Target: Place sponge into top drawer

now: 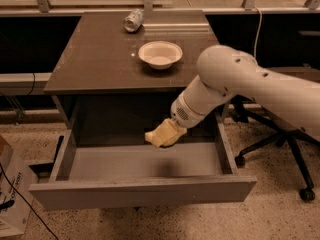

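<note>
The top drawer (142, 192) of the brown cabinet (97, 59) is pulled wide open, showing its grey floor (110, 165). My gripper (163, 133) hangs from the white arm just above the back middle of the drawer floor. It is shut on the sponge (155, 138), a pale-yellow lump that blends with the pale-yellow fingers. The sponge is inside the drawer's outline, a little above the floor, and casts a shadow below it.
A white bowl (160, 54) and a tipped metal can (133, 20) sit on the cabinet top. A black office chair (282, 144) stands to the right of the drawer. A cardboard box (11, 199) and cables are on the floor at the left.
</note>
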